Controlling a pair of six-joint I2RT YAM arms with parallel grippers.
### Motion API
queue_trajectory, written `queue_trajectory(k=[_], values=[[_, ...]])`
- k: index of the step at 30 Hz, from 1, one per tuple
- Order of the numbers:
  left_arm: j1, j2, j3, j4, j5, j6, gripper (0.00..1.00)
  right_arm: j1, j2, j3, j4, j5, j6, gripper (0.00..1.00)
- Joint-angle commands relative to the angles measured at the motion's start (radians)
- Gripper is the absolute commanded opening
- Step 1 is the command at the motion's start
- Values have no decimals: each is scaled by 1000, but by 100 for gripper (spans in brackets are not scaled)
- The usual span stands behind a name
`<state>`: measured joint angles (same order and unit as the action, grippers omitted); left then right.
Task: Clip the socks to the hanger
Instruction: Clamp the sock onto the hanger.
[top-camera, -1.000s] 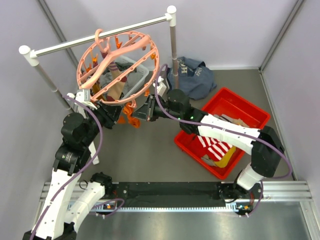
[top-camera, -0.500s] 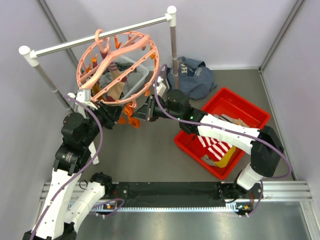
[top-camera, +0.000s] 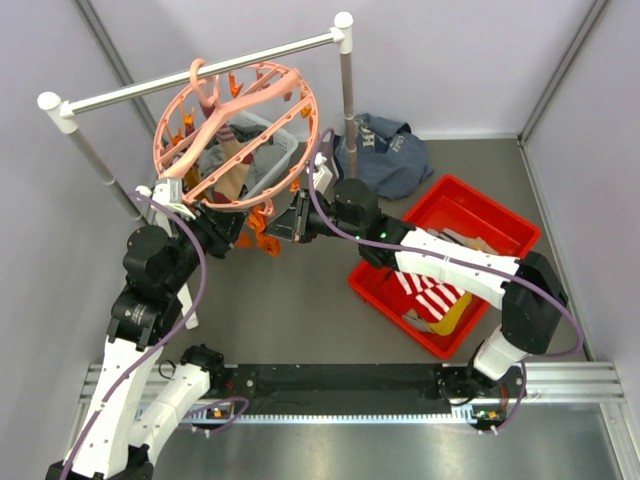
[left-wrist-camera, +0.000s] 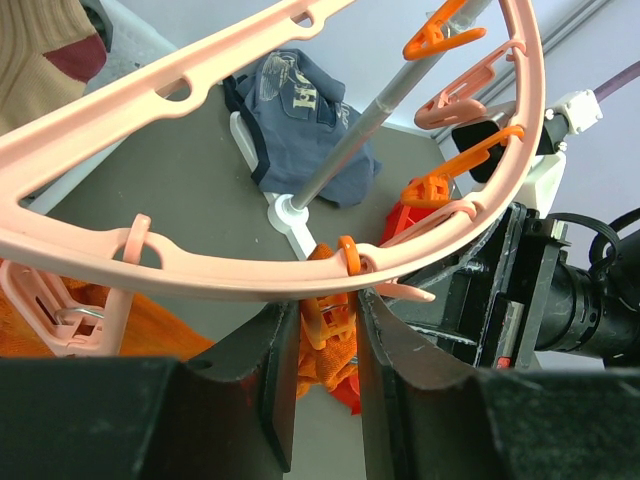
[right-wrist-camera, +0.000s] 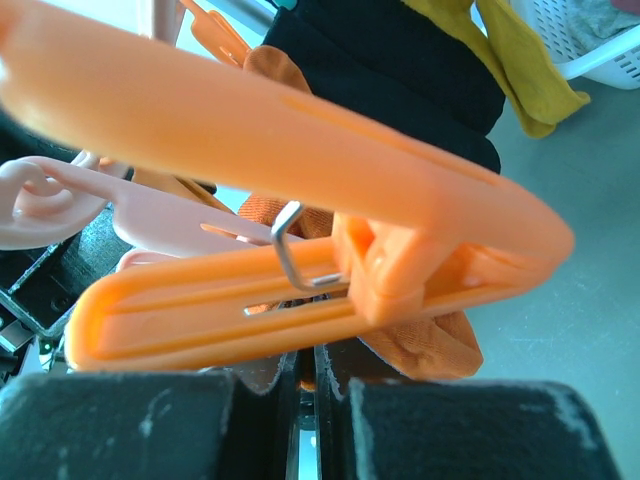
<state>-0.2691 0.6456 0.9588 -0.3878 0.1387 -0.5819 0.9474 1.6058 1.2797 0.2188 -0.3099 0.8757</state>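
Observation:
The salmon-pink ring hanger (top-camera: 158, 150) hangs by its hook from the white rail. My left gripper (top-camera: 238, 234) sits under its near rim. In the left wrist view its fingers (left-wrist-camera: 270, 370) press both sides of an orange clip peg (left-wrist-camera: 325, 320) below the hanger ring (left-wrist-camera: 250, 275). An orange sock (left-wrist-camera: 325, 370) hangs just under that peg. My right gripper (top-camera: 280, 228) faces it from the right, shut on the orange sock (right-wrist-camera: 430, 345), with another orange peg (right-wrist-camera: 300, 290) right in front of its lens. Dark and yellow socks (right-wrist-camera: 420, 60) hang behind.
The rail stand's right post (top-camera: 347, 90) rises just behind the hanger. A navy garment (top-camera: 385, 150) lies at its foot. A red bin (top-camera: 375, 290) to the right holds striped socks (top-camera: 432, 295). A white basket (right-wrist-camera: 590, 40) stands past the hanger.

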Motion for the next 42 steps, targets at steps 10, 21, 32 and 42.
queue_trajectory(k=[10,21,32,42], values=[[-1,-7,6,21,12,-3,39,19,-12,84,48,3,-7,0],[-1,-17,29,7,-8,2,70,19,-17,86,51,3,-14,6],[-1,-29,58,-29,-54,25,84,19,-89,-68,154,72,-145,53],[-1,-41,80,-57,-79,43,85,17,-185,-239,356,46,-395,63]])
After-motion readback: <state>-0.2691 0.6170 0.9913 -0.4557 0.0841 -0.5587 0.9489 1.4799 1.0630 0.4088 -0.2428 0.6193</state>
